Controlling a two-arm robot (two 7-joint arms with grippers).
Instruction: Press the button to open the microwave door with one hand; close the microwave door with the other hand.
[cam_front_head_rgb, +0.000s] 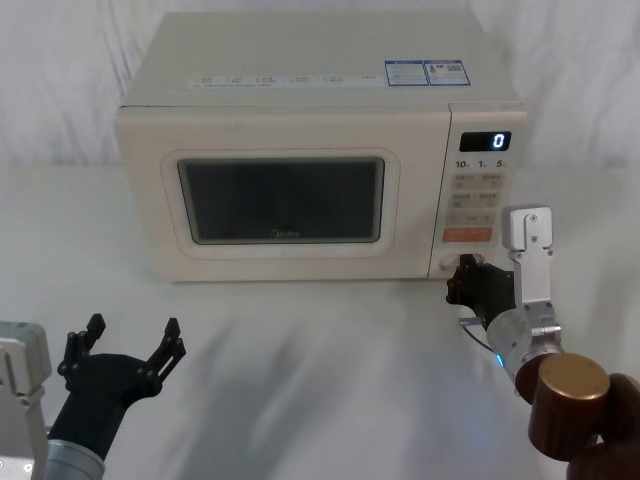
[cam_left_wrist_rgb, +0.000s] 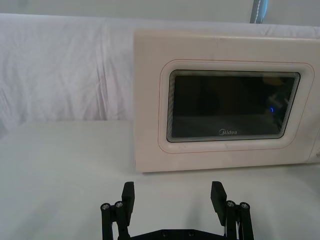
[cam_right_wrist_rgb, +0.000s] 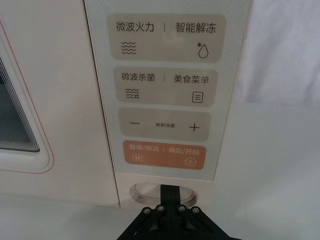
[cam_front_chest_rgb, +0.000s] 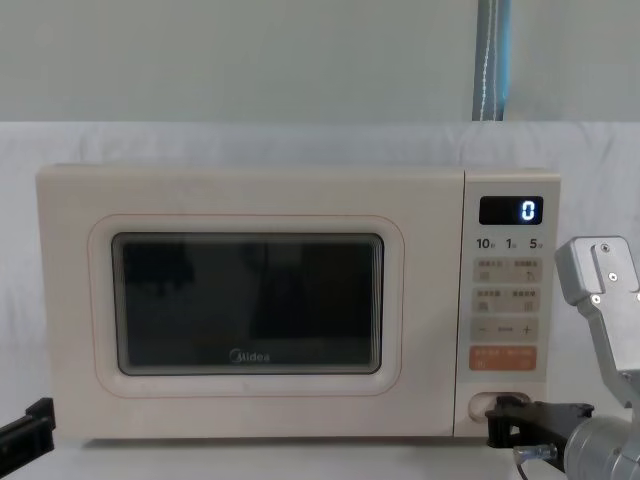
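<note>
Microwave (cam_front_head_rgb: 300, 150), one, cream, centre of the head view, standing on white counter (cam_front_head_rgb: 300, 380); microwave door (cam_front_head_rgb: 280, 200) flush with the body, one dark window. Button (cam_right_wrist_rgb: 150, 192), one, at the foot of the control panel (cam_front_chest_rgb: 505, 300), touched by right end effector (cam_right_wrist_rgb: 170, 192), fingers pinched together on nothing. Left end effector (cam_front_head_rgb: 130, 338) at lower left, two fingers spread apart, well short of the door. Display (cam_front_chest_rgb: 511, 210) reading one "0".
</note>
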